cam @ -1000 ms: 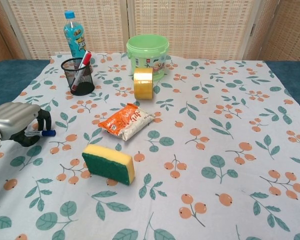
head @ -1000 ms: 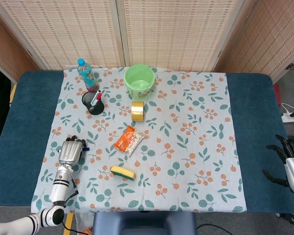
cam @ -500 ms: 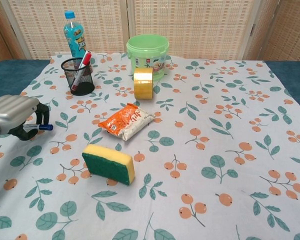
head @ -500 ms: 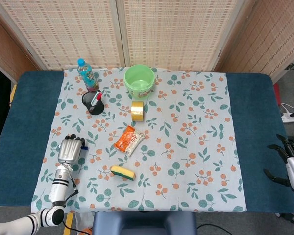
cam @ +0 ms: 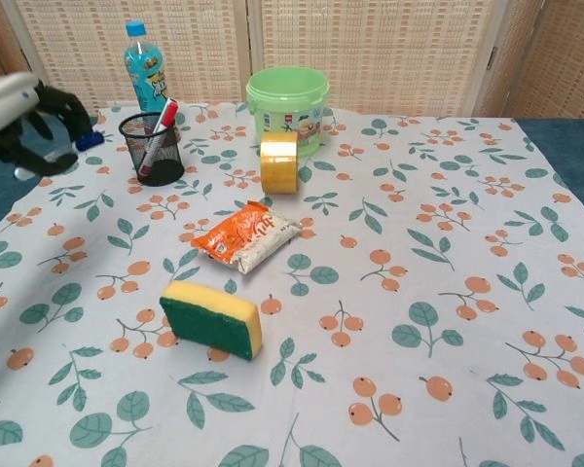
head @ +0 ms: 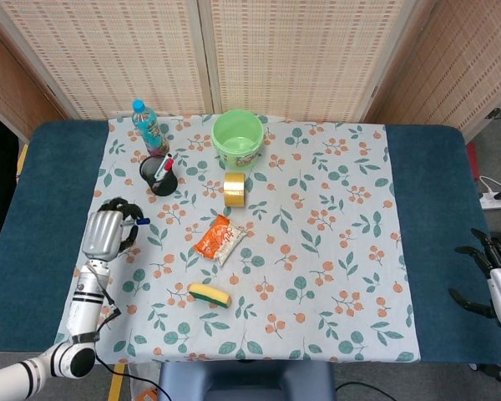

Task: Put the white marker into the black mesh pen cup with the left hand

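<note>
My left hand [head: 106,231] is raised above the table's left side and grips the white marker, whose blue cap [head: 141,221] sticks out to the right. In the chest view that hand [cam: 24,112] is blurred at the upper left, with the cap [cam: 88,142] just left of the cup. The black mesh pen cup [head: 159,177] [cam: 152,149] stands further back and holds a red marker [cam: 160,128]. Open and holding nothing, my right hand [head: 494,282] rests at the table's right edge.
A blue bottle [head: 149,128] stands behind the cup. A green bucket [head: 238,138], a yellow tape roll [head: 234,189], an orange snack packet [head: 219,239] and a yellow-green sponge [head: 210,294] lie along the middle of the floral cloth [head: 334,251].
My left hand has lifted off the cloth with the marker and travelled up and back toward the pen cup. The right hand has not moved.
</note>
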